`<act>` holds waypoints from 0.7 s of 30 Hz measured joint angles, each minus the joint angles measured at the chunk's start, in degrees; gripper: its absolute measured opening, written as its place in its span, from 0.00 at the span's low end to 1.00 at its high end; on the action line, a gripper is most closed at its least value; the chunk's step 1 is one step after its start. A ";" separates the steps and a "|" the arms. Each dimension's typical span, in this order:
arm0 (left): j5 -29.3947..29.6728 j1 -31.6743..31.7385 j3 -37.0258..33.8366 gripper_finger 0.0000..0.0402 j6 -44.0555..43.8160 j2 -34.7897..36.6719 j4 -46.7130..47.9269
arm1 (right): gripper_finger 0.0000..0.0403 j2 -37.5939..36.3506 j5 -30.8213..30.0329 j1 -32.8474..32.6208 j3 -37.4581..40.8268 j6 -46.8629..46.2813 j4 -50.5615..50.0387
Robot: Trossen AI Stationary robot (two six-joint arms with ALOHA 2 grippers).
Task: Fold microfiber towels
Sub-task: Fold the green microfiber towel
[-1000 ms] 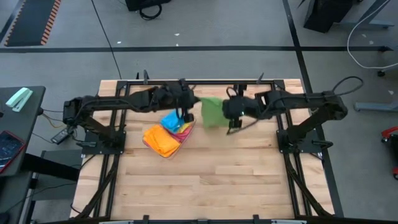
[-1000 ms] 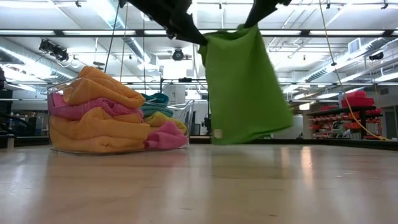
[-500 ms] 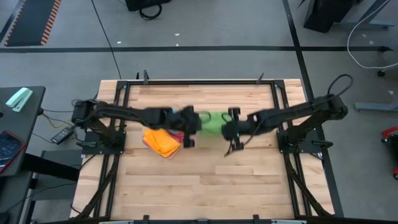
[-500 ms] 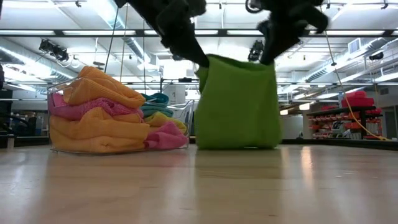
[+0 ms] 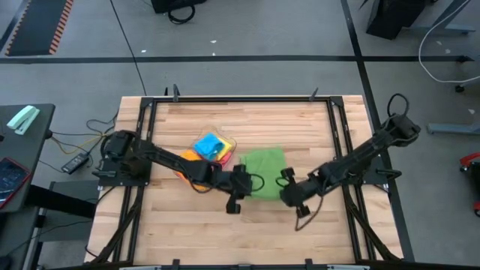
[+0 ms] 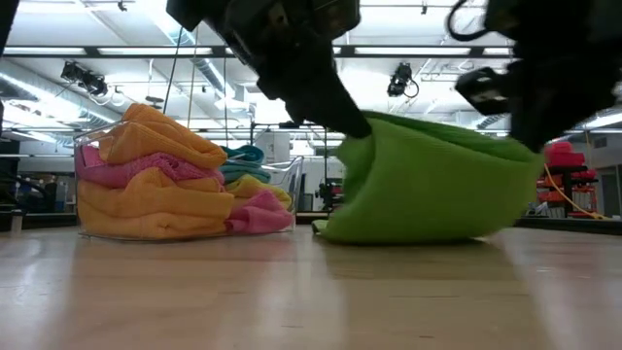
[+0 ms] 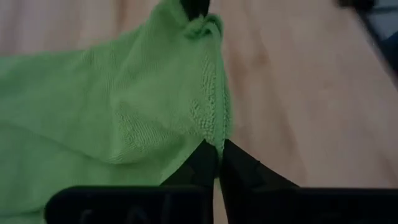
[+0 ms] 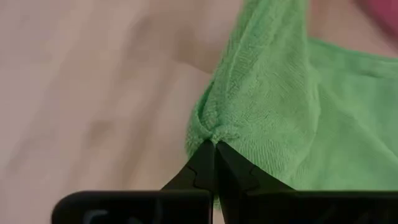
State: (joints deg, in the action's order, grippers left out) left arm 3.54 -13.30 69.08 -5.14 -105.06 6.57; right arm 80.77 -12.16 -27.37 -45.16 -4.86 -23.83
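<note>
A green microfiber towel [image 5: 264,161] lies partly spread at the table's middle, its far part on the wood [image 6: 408,233] and its near edge raised. My left gripper [image 5: 238,182] is shut on the near left corner. My right gripper [image 5: 289,191] is shut on the near right corner. Between them the towel sags in a pouch [image 6: 428,185]. More towels, orange, pink, blue and yellow, are heaped in a clear tub [image 5: 204,156] just left of the green one. My left gripper pinches the green towel's near left corner [image 7: 214,134] between its two fingers, at a hemmed edge. The fingers slant down from the table's left. The corner is held above the wood, and the cloth slopes away to the table. My right gripper pinches the near right corner [image 8: 214,134] between its two fingers, the cloth bunched at the tips. The fingers slant down from the table's right. The corner is raised, with the towel falling away slack to the table behind it.
The clear tub [image 6: 185,185] of towels stands left of and behind the green towel, close to my left arm. Bare wood [image 5: 255,232] stretches toward the near edge. A black frame [image 5: 240,98] runs around the table.
Both grippers have come down and toward the table's near edge, tipping further downward and staying shut on the green towel. The towel hung free below them near the tub; its lower edge has landed on the wood, and the rest is drawn out toward the near edge.
</note>
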 joint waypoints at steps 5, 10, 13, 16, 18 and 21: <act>-1.75 -2.03 0.00 0.08 -3.72 -2.86 -2.80 | 0.03 0.00 2.46 -4.85 3.95 -0.40 6.36; -6.55 -3.18 -0.02 0.05 -6.72 -4.32 -6.81 | 0.03 0.00 6.44 -7.06 3.94 -2.05 8.37; -6.85 -3.25 -0.02 0.04 -5.98 -4.14 -8.23 | 0.03 0.00 6.60 -7.16 3.71 -1.42 8.94; -7.04 -2.03 -0.07 0.05 -5.76 -3.14 -8.33 | 0.03 0.00 3.88 -6.09 3.71 -1.02 8.39; -6.71 -0.84 -0.02 0.08 -4.76 -2.41 -7.50 | 0.03 -0.19 1.07 -5.27 3.72 -1.23 7.21; -6.23 1.10 -0.04 0.09 -2.87 -2.38 -6.33 | 0.03 -0.65 -2.49 -3.78 2.69 -1.90 2.91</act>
State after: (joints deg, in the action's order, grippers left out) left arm -2.69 -12.20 69.04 -8.01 -107.44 0.24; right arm 80.13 -14.64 -31.15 -42.47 -6.75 -20.92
